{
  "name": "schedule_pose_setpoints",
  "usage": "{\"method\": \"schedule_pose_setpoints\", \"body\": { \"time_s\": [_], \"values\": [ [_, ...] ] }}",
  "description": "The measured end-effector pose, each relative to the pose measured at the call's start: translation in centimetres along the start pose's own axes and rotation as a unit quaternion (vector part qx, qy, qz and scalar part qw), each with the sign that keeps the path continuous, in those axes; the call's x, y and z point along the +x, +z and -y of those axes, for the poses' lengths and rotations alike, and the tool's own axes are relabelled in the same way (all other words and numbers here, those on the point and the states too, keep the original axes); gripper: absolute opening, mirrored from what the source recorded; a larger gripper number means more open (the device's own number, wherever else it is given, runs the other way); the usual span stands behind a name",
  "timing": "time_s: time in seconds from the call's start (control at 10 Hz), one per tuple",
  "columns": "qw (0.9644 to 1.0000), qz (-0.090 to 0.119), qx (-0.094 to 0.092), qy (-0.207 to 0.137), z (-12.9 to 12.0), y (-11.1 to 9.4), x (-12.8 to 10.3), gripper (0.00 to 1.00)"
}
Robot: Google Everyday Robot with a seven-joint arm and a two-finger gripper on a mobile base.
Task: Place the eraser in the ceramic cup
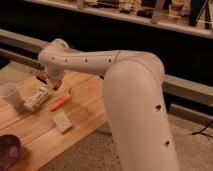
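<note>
Gripper [53, 85] hangs low over wooden table [85, 107], right of & behind ceramic cup [10, 94]. Fingers together; can't tell if anything's pinched. Eraser [40, 76]: small dark block, behind-right of cup, just beside gripper. White tube [36, 98] lies next to cup. Orange pen [60, 102] & beige block [62, 121] sit farther right.

Looks like a robotics lab: wooden worktable [86, 107], cluttered shelf [150, 17] behind, hand [52, 84] low over it.

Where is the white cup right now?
The ceramic cup stands at the picture's left edge on the table, beside the white tube; the gripper hangs just right of that tube.
</note>
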Motion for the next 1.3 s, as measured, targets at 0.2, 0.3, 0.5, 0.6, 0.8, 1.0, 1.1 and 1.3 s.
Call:
{"method": "schedule_pose_setpoints", "body": {
  "time_s": [0.2,0.3,0.5,0.6,0.8,1.0,1.1,1.3],
  "values": [
    [0.9996,0.02,-0.018,0.01,-1.5,1.4,-1.2,0.0],
    [0.9993,0.028,-0.026,0.007,-2.2,1.9,-2.0,0.0],
    [0.9978,0.047,-0.047,-0.008,-3.9,3.0,-4.0,0.0],
    [0.9968,0.056,-0.056,-0.015,-4.6,3.4,-4.9,0.0],
    [0.9937,0.078,-0.074,-0.03,-6.3,3.9,-7.5,0.0],
    [0.9902,0.099,-0.088,-0.044,-7.6,4.1,-9.9,0.0],
    [0.9882,0.108,-0.095,-0.052,-8.4,4.3,-11.1,0.0],
    [0.984,0.124,-0.107,-0.07,-9.8,4.5,-13.4,0.0]
  ]
}}
